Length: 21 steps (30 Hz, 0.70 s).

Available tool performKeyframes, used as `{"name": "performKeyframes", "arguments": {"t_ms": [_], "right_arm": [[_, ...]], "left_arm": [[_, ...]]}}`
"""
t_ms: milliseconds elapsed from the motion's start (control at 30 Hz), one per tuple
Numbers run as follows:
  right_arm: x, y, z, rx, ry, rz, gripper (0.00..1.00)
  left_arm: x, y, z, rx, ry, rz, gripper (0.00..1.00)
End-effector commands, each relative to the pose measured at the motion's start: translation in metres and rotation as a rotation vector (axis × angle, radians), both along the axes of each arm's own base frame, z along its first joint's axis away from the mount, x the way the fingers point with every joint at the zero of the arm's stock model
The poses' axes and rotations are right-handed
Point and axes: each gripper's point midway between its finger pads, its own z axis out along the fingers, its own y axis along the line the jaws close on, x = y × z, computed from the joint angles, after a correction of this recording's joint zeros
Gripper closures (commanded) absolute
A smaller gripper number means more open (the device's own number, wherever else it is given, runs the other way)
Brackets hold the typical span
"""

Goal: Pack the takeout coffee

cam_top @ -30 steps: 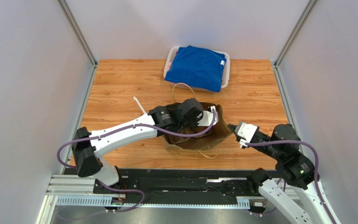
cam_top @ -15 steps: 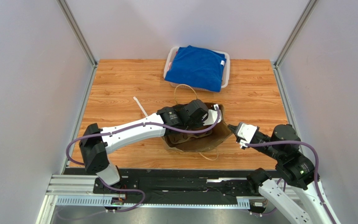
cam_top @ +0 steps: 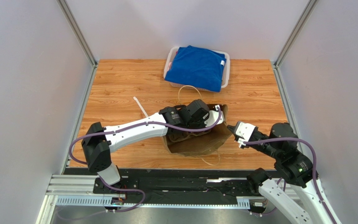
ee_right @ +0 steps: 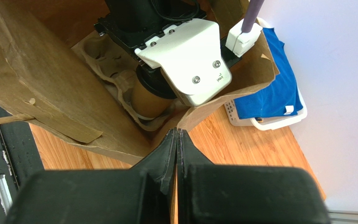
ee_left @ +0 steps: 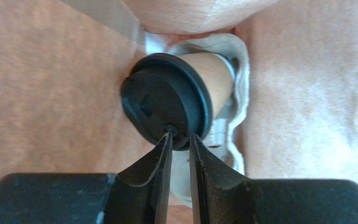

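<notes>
Takeout coffee sits in a pocket of the grey pulp carrier, down inside the paper bag. Its lid faces your left gripper, and the cup's long axis runs away from the jaws, leaning up and right in the wrist view. Jaws a narrow slit apart, tips against the lid's near rim; no telling whether they pinch it. Right gripper is closed, seemingly on the bag's rim. Left arm is nearer, so any withdrawal should run back along that axis.
</notes>
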Motion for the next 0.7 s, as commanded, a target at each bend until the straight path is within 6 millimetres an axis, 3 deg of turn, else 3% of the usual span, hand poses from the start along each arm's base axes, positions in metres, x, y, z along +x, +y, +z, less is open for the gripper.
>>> {"name": "performKeyframes", "arguments": {"t_ms": [0,200,467,667], "right_arm": [[0.001,0.004,0.013,0.027,-0.010,0.009,1.00],[0.000,0.004,0.013,0.025,-0.008,0.012,1.00],[0.002,0.006,0.013,0.029,0.000,0.010,1.00],[0.003,0.007,0.013,0.029,0.005,0.009,1.00]], "left_arm": [[-0.004,-0.014,-0.003,-0.030,0.036,-0.021,0.72],[-0.002,-0.014,-0.001,-0.024,0.023,-0.026,0.73],[0.008,-0.011,0.038,-0.056,-0.101,-0.069,0.74],[0.017,-0.004,0.041,-0.021,-0.174,-0.063,0.74]]}}
